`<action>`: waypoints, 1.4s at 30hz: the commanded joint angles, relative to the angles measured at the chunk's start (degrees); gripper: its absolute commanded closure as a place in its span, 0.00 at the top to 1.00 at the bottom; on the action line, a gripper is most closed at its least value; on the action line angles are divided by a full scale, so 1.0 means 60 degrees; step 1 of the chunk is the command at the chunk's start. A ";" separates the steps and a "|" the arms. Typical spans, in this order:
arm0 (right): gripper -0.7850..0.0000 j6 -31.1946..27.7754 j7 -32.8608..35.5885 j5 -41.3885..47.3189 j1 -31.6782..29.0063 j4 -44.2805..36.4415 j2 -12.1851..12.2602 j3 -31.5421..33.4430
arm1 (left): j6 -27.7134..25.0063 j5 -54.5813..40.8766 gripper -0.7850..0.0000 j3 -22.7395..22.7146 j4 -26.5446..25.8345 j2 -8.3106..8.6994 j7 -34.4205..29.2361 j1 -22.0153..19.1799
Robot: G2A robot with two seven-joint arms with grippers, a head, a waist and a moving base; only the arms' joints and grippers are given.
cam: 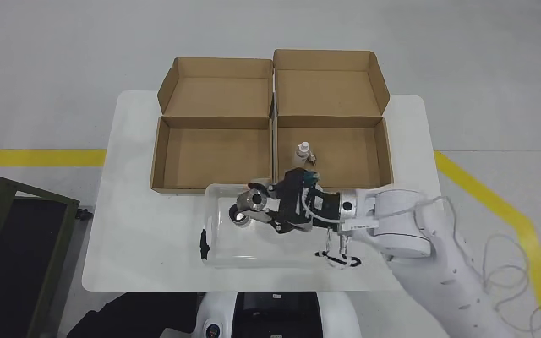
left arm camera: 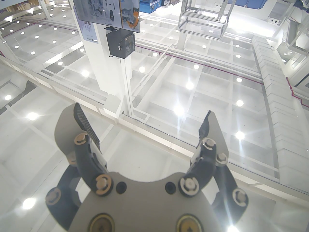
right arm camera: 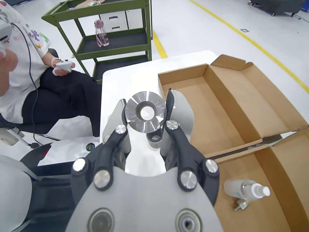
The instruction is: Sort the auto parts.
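Observation:
My right gripper point(right arm camera: 146, 103) is shut on a silver flanged metal disc point(right arm camera: 145, 114) with a round hole through its middle. From above, the disc point(cam: 249, 202) hangs over the far left part of a clear plastic tray point(cam: 221, 250), held by the right gripper point(cam: 256, 204). A smaller dark ring point(right arm camera: 154, 139) lies in the tray just under it. A black part point(cam: 204, 245) sits at the tray's left edge. My left gripper point(left arm camera: 142, 108) is open, holds nothing and points up at the ceiling.
Two open cardboard boxes stand behind the tray. The left box point(cam: 211, 159) is bare. The right box point(cam: 359, 156) holds a small white spray bottle point(cam: 303, 151) and a small metal fitting point(cam: 314, 159). A black looped cable on my right arm shows near the tray's right end.

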 commanded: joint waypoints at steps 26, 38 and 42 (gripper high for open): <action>0.00 -0.0742 -0.2854 0.0294 -0.0712 -0.0124 0.0199 0.1913 | 0.0000 0.0000 1.00 0.0000 0.0000 0.0000 0.0000 0.0000; 0.00 0.0241 -0.2746 -0.0686 0.0033 0.0756 0.0004 0.0569 | 0.0000 0.0000 1.00 0.0000 0.0000 0.0000 0.0000 0.0000; 0.00 0.0574 -0.2476 -0.1055 0.0404 0.1072 -0.0094 -0.0017 | 0.0000 0.0000 1.00 0.0000 0.0000 0.0000 0.0000 0.0000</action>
